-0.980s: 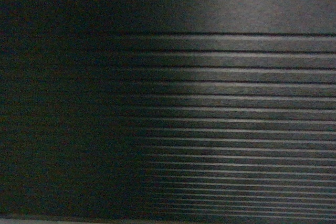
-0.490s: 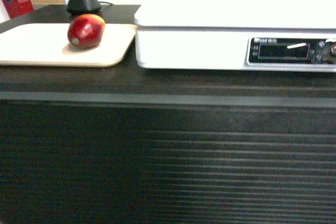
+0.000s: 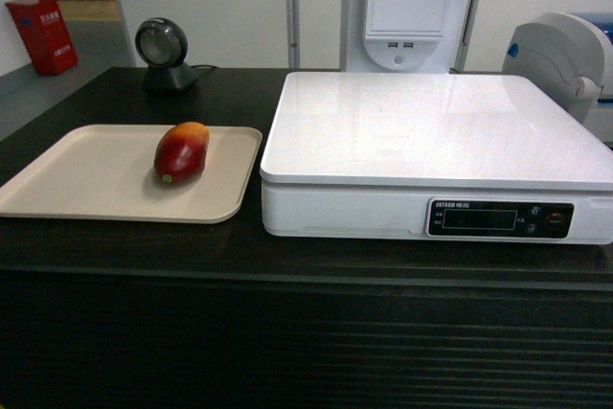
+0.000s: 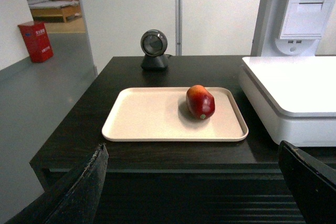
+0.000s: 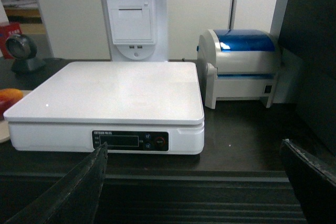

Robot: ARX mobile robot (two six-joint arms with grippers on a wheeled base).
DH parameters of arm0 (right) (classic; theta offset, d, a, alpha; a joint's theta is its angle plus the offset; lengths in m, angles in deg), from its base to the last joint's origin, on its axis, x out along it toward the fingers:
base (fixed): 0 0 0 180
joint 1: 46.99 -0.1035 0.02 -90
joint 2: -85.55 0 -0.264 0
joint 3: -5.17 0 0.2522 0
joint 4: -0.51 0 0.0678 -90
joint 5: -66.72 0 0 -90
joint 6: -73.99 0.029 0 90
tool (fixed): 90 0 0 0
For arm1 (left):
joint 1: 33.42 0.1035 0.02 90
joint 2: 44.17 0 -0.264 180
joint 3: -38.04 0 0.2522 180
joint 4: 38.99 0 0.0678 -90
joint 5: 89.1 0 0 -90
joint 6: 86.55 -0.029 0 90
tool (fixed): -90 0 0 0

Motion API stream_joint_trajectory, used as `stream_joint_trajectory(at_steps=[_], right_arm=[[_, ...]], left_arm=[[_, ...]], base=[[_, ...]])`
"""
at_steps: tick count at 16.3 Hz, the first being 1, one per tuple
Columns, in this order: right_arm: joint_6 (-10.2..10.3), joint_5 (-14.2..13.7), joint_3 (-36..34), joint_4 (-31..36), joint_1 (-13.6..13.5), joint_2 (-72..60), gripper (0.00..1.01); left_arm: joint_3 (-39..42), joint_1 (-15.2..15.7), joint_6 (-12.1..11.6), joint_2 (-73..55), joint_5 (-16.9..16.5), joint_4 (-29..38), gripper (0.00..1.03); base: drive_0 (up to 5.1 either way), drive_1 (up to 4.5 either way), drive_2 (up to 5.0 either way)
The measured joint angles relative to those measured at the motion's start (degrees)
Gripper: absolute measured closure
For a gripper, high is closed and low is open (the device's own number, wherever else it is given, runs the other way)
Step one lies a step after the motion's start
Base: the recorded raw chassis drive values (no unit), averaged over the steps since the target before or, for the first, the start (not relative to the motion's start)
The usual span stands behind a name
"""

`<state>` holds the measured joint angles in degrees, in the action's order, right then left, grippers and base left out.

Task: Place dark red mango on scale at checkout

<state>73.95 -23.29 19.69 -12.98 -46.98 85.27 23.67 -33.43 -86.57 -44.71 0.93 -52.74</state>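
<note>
My left gripper (image 4: 191, 192) and right gripper (image 5: 194, 192) gape wide, only dark fingertips showing at the lower corners. The glossy dark red mango (image 3: 181, 151) lies right of centre on the flat beige tray (image 3: 77, 179); in the right wrist view it is cut off at the left edge beside the big white box-shaped scale (image 5: 110, 95).

- A flat beige tray (image 3: 77, 179) lay on the bench, and every other place here is told from it.
- A round black barcode scanner (image 3: 165, 55) on a dark base stood behind the tray, near its far edge, with a thin cable running off to its right.
- A red box (image 4: 37, 40) sat on the grey floor, well behind the tray and to its left.
- A white receipt printer column (image 3: 410, 7) rose behind and to the right of the tray.
- A white label printer with a blue lid (image 5: 242, 66) stood far to the right of the tray.
</note>
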Motion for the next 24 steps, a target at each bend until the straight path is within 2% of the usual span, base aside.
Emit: stream_joint_trajectory(at_steps=[19,20,21,22,23,24], right_arm=[[0.00,0.00,0.00,-0.48,0.00,0.00,0.03],[0.00,0.02,0.00,-0.48,0.00,0.00,0.03],[0.00,0.00,0.00,-0.50,0.00,0.00,0.03],[0.00,0.02,0.00,-0.44,0.00,0.00,0.03],[0.00,-0.04,0.00,-0.50,0.00,0.00,0.03],[0.00,0.02,0.00,-0.52,-0.02,0.00,0.03]], left_arm=[[0.00,0.00,-0.02,0.00,-0.02,-0.22,0.05],[-1.27,-3.96,0.15,-2.27,9.25,-3.76,0.05],[-2.99,-9.33,-0.04,-8.24,19.10,-1.49,0.05],[-5.01,-10.62,-0.98,-12.35,23.69,2.34,0.05],[-6.45,-7.76,-2.10,-15.34,23.63,7.08,0.05],[-8.00,-3.61,-3.26,-19.91,18.91,13.22,0.05]], base=[[0.0,0.00,0.0],[0.0,0.00,0.0],[0.0,0.00,0.0],[0.0,0.00,0.0],[0.0,0.00,0.0],[0.0,0.00,0.0]])
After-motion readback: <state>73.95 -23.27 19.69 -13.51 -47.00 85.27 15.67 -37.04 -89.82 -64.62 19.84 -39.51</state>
